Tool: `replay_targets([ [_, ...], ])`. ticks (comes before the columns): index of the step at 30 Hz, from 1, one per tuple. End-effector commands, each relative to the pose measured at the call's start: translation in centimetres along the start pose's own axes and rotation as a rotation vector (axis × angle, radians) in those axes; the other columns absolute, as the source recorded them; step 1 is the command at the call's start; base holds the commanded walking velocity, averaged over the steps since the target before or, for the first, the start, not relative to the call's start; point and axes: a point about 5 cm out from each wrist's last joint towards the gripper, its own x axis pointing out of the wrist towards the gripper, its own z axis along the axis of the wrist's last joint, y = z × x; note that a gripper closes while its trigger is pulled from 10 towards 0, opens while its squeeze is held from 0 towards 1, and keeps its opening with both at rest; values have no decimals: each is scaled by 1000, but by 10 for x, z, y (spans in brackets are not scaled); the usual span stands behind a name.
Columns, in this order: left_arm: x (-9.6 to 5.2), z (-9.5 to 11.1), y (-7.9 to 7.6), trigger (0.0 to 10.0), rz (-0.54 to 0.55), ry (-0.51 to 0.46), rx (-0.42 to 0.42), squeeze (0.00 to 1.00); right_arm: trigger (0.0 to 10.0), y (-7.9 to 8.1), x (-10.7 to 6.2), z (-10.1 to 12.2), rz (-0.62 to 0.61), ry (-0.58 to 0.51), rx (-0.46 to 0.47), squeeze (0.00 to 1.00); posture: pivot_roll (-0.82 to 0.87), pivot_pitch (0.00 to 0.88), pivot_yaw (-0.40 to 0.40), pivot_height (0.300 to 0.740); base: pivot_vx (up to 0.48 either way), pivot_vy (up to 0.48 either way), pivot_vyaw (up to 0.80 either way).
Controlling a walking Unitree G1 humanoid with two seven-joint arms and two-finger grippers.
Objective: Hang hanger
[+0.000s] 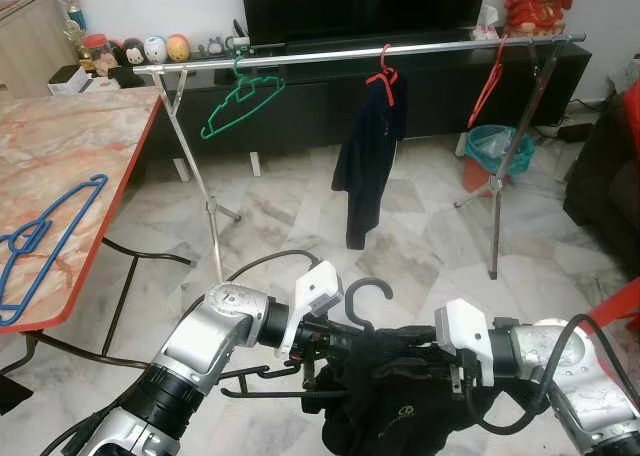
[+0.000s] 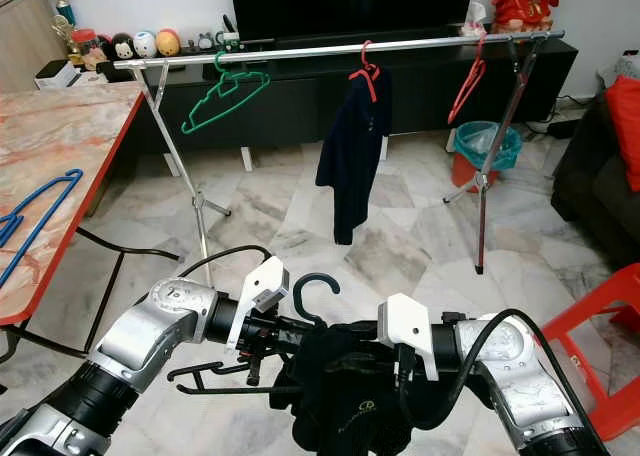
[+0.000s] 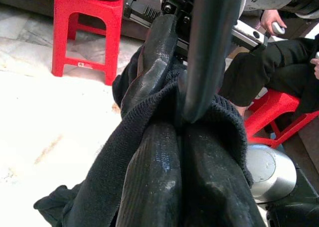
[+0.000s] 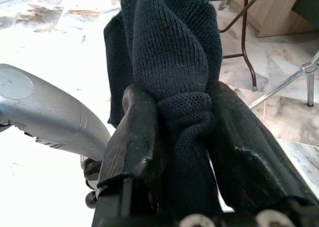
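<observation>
— Both grippers first: what is held?

— By the left gripper (image 1: 318, 348), the black hanger (image 1: 362, 298) is clamped near its neck, dark knit being pinched in with it; its hook is seen standing up between the two arms. By the right gripper (image 4: 182, 132), a bunched fold of the dark garment (image 1: 385, 401) is squeezed between closed fingers (image 4: 132, 137).

— And where is the load carried?

— Low before the robot, over the marble floor (image 1: 420, 236), well short of the silver rail (image 1: 400, 49), where a green hanger (image 1: 238, 101), a clothed red hanger (image 1: 383, 74) and another red one (image 1: 488, 81) are hung.

— How is handling judged?

— The hanger is judged stiff and light; the knit soft, limp, likely to slip off. Hold is best kept at the neck, so the hook is left free for the rail.
</observation>
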Motion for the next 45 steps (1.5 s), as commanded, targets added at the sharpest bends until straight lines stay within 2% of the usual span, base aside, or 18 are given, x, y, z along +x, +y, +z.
replay_targets([
  [1, 5, 22, -4, 10000, -45, -72, 74, 0, 0, 2, 4, 1, 19, -1, 1, 0, -40, 0, 69, 740, 0, 0, 0],
  [26, 9, 19, -3, 10000, -47, -72, 90, 0, 0, 3, 3, 0, 31, 27, 9, 0, -49, 0, 66, 740, 0, 0, 0],
  [27, 9, 19, -4, 10000, -51, -73, 88, 286, 0, 3, 3, 0, 32, 27, 9, 0, -49, 0, 66, 740, 0, 0, 0],
  [28, 9, 19, -4, 10000, -53, -74, 87, 1000, 0, 3, 3, 0, 32, 27, 10, 0, -49, 0, 66, 740, 0, 0, 0],
  [45, -1, 18, -3, 10000, -55, -63, 77, 1000, 0, 4, 5, -2, 24, 33, 20, 0, -42, 0, 64, 740, 0, 0, 0],
])
